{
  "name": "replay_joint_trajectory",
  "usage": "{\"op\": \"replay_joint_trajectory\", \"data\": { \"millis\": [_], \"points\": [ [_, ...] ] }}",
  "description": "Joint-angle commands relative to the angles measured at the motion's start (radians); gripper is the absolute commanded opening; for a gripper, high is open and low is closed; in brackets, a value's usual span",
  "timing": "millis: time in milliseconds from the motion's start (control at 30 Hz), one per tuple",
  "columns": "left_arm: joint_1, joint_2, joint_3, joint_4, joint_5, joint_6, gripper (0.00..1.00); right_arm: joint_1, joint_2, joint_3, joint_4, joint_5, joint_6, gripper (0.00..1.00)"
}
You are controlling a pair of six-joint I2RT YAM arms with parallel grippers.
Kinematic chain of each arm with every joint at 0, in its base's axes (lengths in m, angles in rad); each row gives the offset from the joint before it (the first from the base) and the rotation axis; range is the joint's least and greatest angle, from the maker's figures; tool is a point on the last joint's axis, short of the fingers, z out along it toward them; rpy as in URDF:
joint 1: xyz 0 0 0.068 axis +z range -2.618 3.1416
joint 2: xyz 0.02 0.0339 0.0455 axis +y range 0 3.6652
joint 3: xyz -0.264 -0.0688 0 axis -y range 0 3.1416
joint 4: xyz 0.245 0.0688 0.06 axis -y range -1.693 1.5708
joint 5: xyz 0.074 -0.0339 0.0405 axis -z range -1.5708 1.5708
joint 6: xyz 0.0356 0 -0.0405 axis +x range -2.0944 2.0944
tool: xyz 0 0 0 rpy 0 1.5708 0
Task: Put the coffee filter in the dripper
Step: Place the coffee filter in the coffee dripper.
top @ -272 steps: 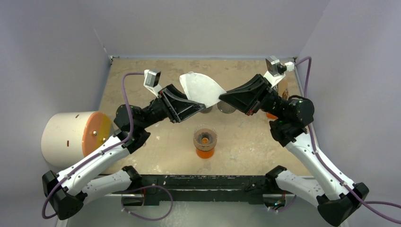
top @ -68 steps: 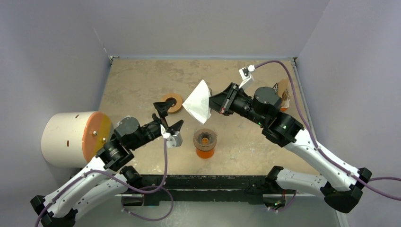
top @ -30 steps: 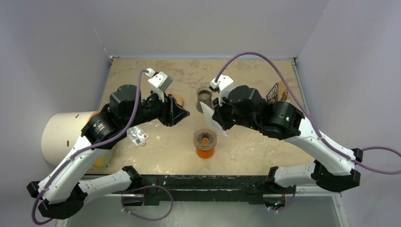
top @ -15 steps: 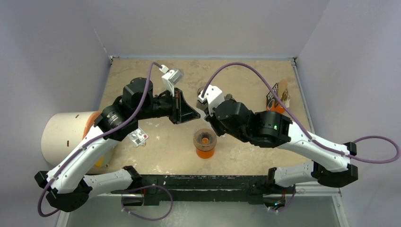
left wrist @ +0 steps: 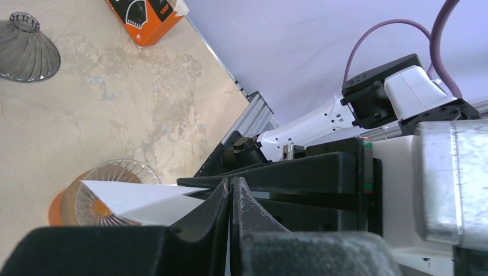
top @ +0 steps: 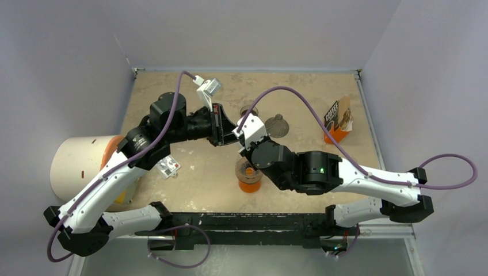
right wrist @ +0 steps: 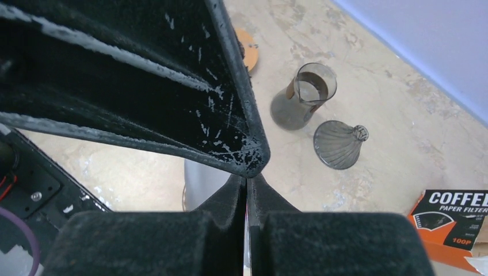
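Observation:
The coffee filter (left wrist: 138, 198) is a pale folded paper cone hanging point-down over the dripper (left wrist: 118, 171), a ribbed clear glass funnel on an orange vessel. In the top view the dripper (top: 246, 171) shows its brown collar, and the right wrist hides most of the filter. My left gripper (left wrist: 231, 181) is shut with a thin sliver of the filter's edge between its jaws. My right gripper (right wrist: 247, 178) is shut on the filter (right wrist: 204, 178) too. The two grippers meet tip to tip (top: 237, 137) just behind the dripper.
A smoky-grey ribbed cone (top: 277, 125) lies behind, beside a smoky-grey glass cup (right wrist: 305, 95). A black-and-orange coffee packet (top: 338, 119) stands at the right. A white drum with an orange face (top: 86, 167) is at the left, a small card (top: 167, 167) near it.
My right arm has brought the filter forward and down from the back of the table to the dripper. My left gripper has swung in and shut on the filter's edge.

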Motion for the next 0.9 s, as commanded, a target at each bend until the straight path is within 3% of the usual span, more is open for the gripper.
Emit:
{"op": "replay_joint_trajectory", "data": {
  "millis": [0,500,867],
  "points": [
    [-0.004,-0.004,-0.003,0.018,-0.025,-0.029,0.00,0.017,-0.038,-0.022,0.111,0.153,0.009,0.00],
    [-0.004,0.011,-0.014,-0.007,-0.043,-0.023,0.00,0.024,-0.040,-0.030,0.151,0.227,0.070,0.00],
    [-0.004,0.062,0.067,-0.238,-0.211,0.062,0.00,0.026,-0.016,-0.017,0.091,0.268,0.209,0.00]
  ]
}}
